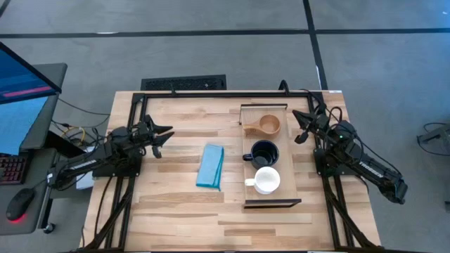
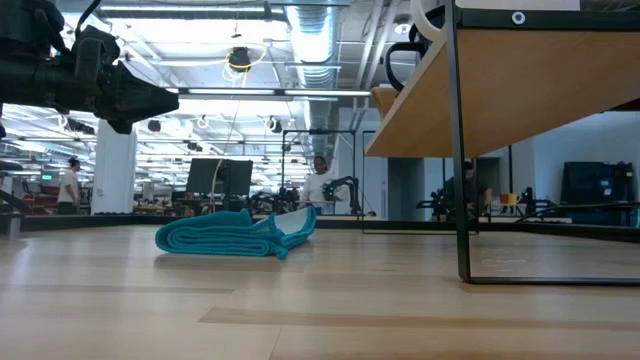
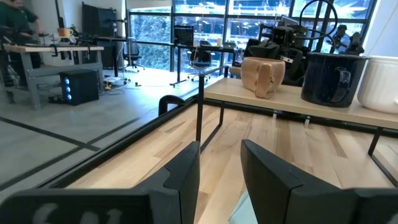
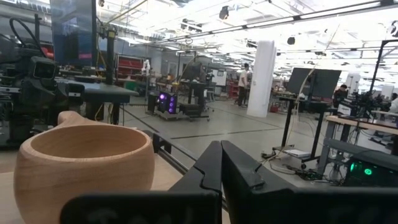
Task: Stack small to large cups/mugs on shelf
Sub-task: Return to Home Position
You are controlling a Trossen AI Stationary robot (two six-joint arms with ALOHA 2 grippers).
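Shelf (image 1: 290, 144) just right of counter's (image 1: 176, 207) centre bears three: wooden cup (image 1: 267, 126), navy mug (image 1: 264, 152), white mug (image 1: 267, 180). One cloth (image 1: 211, 166), centre. Left gripper (image 1: 161, 138) jaws spread, right gripper (image 1: 301, 128) jaws pressed together, at opposite edges.

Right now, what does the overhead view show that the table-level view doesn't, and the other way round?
Only the high view: the wooden cup, navy mug and white mug standing in a row on the shelf, and the right gripper beside it. Only the low view: the shelf's underside, and people standing in the background. Both: the folded blue cloth and the left gripper, apart from it.
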